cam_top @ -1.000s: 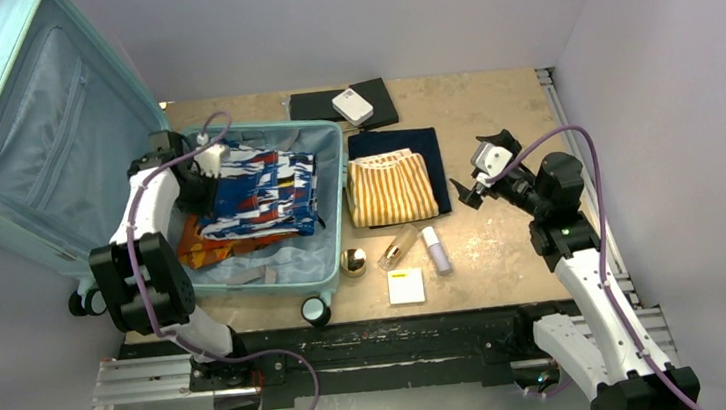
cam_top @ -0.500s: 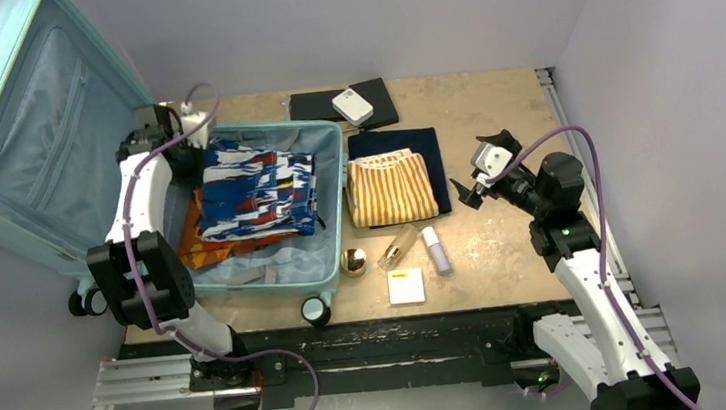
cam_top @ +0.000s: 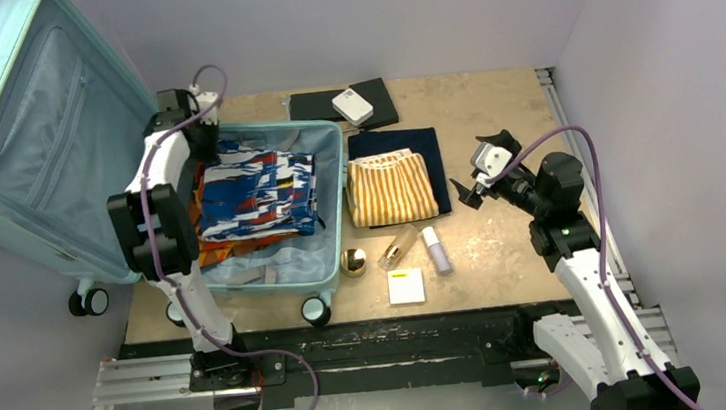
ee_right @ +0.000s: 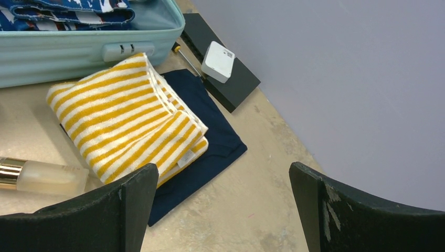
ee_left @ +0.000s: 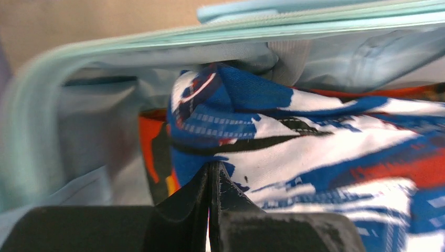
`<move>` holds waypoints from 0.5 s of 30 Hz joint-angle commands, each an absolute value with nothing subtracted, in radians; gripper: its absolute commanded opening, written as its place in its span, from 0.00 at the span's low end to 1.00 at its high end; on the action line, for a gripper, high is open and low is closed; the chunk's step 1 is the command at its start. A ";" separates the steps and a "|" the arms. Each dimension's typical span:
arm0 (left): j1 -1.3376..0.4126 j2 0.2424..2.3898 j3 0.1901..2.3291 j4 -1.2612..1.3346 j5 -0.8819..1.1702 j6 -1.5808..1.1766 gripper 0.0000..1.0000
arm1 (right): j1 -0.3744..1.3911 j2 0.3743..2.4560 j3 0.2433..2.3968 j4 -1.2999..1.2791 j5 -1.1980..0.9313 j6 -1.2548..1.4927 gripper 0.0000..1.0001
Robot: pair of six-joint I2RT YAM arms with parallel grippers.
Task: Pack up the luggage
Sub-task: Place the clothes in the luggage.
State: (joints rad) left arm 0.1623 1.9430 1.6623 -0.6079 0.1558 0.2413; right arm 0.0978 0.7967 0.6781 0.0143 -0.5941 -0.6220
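Left claw [ee_left: 210,169] has moved back, clenched on nothing; the blue patterned shirt [cam_top: 257,193] lies packed in the open luggage [cam_top: 31,136] on the desk [cam_top: 490,102], left side. Right claw [cam_top: 466,187] hangs released beside the striped shirt [cam_top: 393,189], likely next.

Plain lavender-grey walls [cam_top: 371,13] stand far and right — soft, even light. The tan tabletop [cam_top: 503,242] is scuffed, a metal rail [cam_top: 145,382] along its near edge.

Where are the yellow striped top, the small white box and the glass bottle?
yellow striped top [cam_top: 393,189], overhead view, middle of the folded cloth.
small white box [cam_top: 352,106], overhead view, its top face.
glass bottle [ee_right: 52,178], right wrist view, its clear body.
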 commanded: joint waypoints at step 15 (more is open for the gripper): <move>0.061 1.638 1.608 -0.683 0.175 0.192 0.04 | 0.100 0.860 0.767 -0.088 -0.711 -0.679 0.99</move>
State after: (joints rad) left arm 0.1089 1.8320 1.6379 -0.6315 0.0776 0.1749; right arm 0.0978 0.8467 0.6968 -0.0628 -0.6586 -0.6579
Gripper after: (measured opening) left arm 0.031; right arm 0.987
